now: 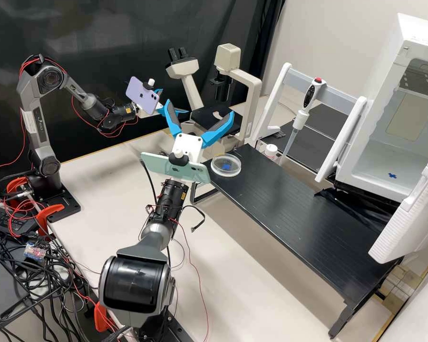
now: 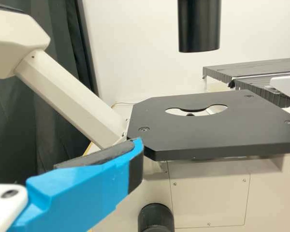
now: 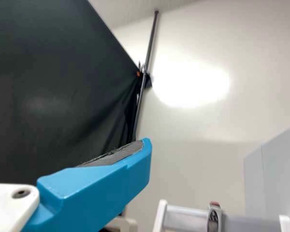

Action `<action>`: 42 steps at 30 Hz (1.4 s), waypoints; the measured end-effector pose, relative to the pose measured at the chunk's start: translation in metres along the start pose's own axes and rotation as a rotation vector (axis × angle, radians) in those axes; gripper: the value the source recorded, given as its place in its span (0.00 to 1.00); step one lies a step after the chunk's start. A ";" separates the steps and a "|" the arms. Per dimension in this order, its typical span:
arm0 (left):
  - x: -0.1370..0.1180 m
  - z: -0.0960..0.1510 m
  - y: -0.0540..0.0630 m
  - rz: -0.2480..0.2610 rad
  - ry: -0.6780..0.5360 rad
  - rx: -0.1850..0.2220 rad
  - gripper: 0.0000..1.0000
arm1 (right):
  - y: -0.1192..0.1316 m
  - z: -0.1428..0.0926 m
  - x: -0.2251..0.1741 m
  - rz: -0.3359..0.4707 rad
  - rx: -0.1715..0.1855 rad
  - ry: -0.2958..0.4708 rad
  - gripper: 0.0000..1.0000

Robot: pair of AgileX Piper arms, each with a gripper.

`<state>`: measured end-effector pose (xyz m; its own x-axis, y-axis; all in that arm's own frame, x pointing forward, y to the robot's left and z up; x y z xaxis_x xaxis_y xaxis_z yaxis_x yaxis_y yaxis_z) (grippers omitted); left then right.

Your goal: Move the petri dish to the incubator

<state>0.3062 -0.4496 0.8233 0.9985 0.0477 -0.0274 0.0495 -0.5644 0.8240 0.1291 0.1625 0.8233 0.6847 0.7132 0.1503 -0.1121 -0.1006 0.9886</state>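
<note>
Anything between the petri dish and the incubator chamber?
Likely yes: the white pipette stand sits alongside the black platform, its near leg crowding the straight line from petri dish to incubator. The door is open.

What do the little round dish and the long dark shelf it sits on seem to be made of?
The petri dish looks like clear, glossy plastic, though it could be glass: the blue mark shows through it. The shelf seems to be dark plastic or painted metal, with a satin sheen and fine parallel grooves.
</note>
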 end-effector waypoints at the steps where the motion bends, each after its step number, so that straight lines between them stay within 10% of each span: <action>1: 0.000 0.000 0.000 0.000 0.000 0.000 1.00 | -0.003 0.004 0.001 -0.010 -0.010 -0.017 1.00; 20: 0.000 0.000 0.000 0.000 0.000 0.000 1.00 | -0.073 0.052 0.005 -0.289 -0.002 -0.243 1.00; 42: 0.000 0.000 0.000 0.000 0.000 0.000 1.00 | -0.098 0.102 0.000 -0.373 -0.007 -0.441 1.00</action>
<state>0.3062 -0.4496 0.8233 0.9985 0.0477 -0.0274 0.0495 -0.5644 0.8240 0.2134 0.1019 0.7281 0.9143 0.3425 -0.2161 0.1902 0.1080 0.9758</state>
